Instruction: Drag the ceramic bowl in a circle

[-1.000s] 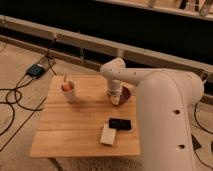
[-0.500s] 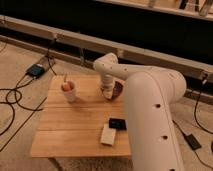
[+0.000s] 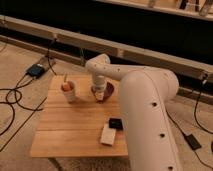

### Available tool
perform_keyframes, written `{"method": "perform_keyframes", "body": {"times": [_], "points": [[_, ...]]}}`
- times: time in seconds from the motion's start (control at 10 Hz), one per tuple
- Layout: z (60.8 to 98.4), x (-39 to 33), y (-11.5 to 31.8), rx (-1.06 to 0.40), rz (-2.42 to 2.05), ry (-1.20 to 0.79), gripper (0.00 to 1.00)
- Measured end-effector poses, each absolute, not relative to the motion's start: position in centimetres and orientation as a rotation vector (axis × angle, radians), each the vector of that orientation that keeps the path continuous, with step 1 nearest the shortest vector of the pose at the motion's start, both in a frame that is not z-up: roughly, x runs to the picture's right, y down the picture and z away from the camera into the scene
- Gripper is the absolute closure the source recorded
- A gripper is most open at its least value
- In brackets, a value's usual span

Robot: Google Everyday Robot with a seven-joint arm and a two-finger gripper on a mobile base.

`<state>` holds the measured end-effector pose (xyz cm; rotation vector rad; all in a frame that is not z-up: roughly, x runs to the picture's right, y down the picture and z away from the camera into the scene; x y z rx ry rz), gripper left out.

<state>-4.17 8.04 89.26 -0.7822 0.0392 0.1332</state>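
White arm bends, hand at ceramic bowl.

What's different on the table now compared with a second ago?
The gripper, down at the ceramic bowl, has moved sideways with the bowl across the table, bringing it closer to the white cup. The cup, the black object and the white block stayed put.

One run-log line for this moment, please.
gripper: at rim of ceramic bowl, on side facing camera | bowl: on wooden table, far half
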Motion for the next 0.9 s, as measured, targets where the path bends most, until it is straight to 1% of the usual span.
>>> {"method": "perform_keyframes", "body": {"times": [0.3, 0.5, 0.7, 0.9], "points": [[86.5, -5.3, 12.0, -0.848, 0.062, 0.006, 1.00], [85.1, -4.3, 14.1, -0.884, 0.040, 0.014, 1.00], [84.6, -2.6, 15.0, -0.901, 0.056, 0.039, 1.00], [85.0, -0.4, 14.9, -0.896, 0.101, 0.070, 1.00]]}}
